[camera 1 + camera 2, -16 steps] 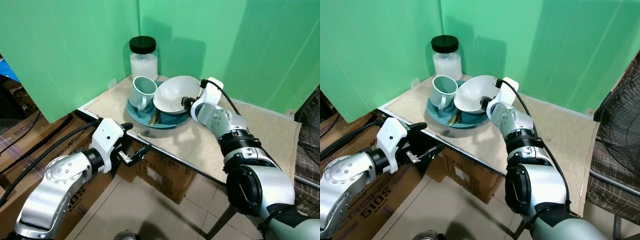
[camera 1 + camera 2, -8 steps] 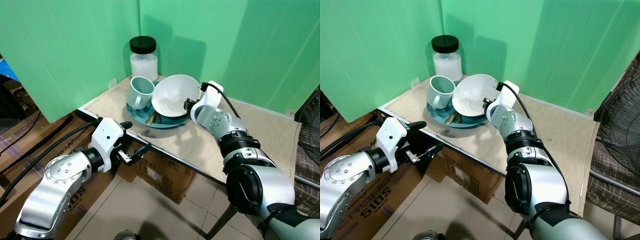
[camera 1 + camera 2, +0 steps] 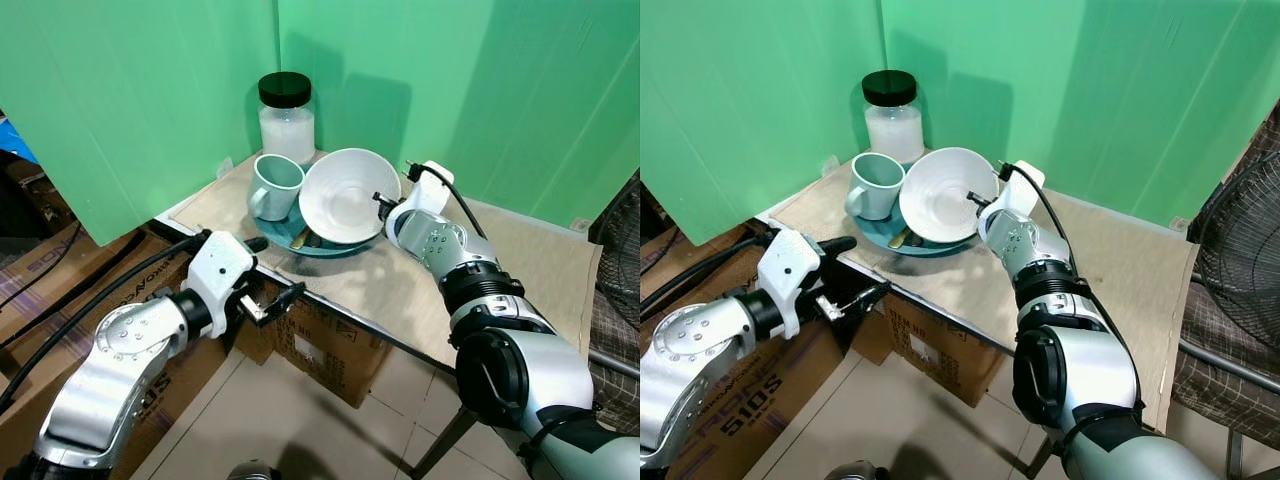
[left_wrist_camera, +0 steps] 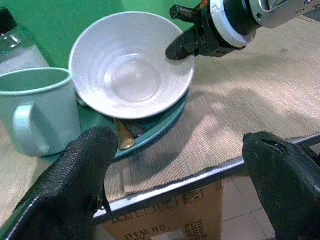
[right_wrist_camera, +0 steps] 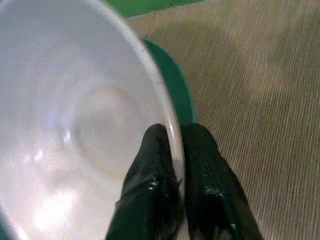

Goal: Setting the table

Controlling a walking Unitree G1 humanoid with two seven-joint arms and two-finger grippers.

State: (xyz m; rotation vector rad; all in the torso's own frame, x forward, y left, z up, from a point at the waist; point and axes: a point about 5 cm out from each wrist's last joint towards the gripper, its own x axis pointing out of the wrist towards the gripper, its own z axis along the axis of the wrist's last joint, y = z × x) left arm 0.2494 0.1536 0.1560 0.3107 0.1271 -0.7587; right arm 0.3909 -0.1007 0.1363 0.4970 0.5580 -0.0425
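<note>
A white bowl [image 3: 345, 195] stands tilted up on its edge over the teal plate [image 3: 330, 245], its hollow facing me. My right gripper [image 3: 382, 203] is shut on the bowl's right rim, one finger [image 5: 150, 170] inside and one outside. A pale green mug [image 3: 274, 187] sits on the plate's left part, and a golden spoon [image 4: 123, 135] lies on the plate under the bowl. My left gripper [image 3: 275, 270] hangs open above the table's [image 3: 520, 270] front edge, off the dishes.
A jar [image 3: 286, 117] with a black lid stands behind the plate against the green screen. Cardboard boxes [image 3: 330, 350] sit on the floor under the table. A fan grille [image 3: 1240, 260] stands at the far right. The table's right half is bare mat.
The right gripper has tipped the bowl up from lying on the plate to standing steeply on its edge. The mug has shifted slightly left. The left arm has risen a little.
</note>
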